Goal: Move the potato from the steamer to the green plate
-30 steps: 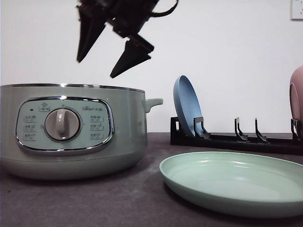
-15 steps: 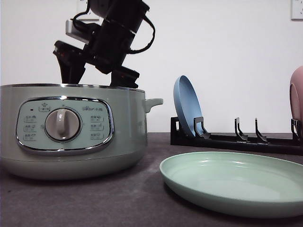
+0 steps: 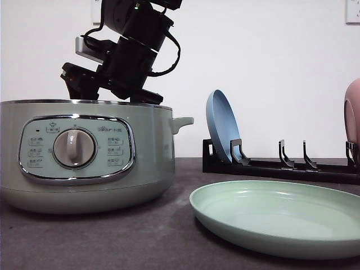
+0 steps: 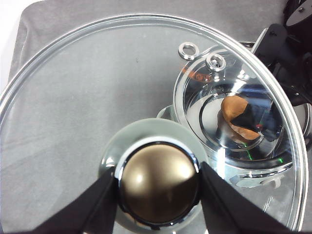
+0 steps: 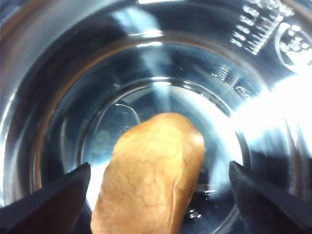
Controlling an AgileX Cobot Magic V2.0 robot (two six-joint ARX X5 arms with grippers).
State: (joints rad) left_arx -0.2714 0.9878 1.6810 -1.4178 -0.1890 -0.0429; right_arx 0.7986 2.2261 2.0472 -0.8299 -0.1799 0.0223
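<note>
steamer [image 3: 84,154] sat on counter [image 3: 112,242], left of green plate [image 3: 281,216] | right gripper [image 5: 156,195] inside pot, jaws wide, straddling potato [image 5: 148,178] on pot floor, no contact | left gripper [image 4: 158,195] jaws clamped on glass lid knob [image 4: 158,183]

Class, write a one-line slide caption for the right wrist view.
Open right end effector lowered inside the steamer, its fingers either side of the potato on the shiny pot floor.

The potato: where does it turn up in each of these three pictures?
Front view: hidden inside the steamer.
Left wrist view: the potato seen through the glass lid, down in the pot.
Right wrist view: centre bottom, between the right hand's fingers.
Shared landmark: the steamer's shiny bowl.
</note>
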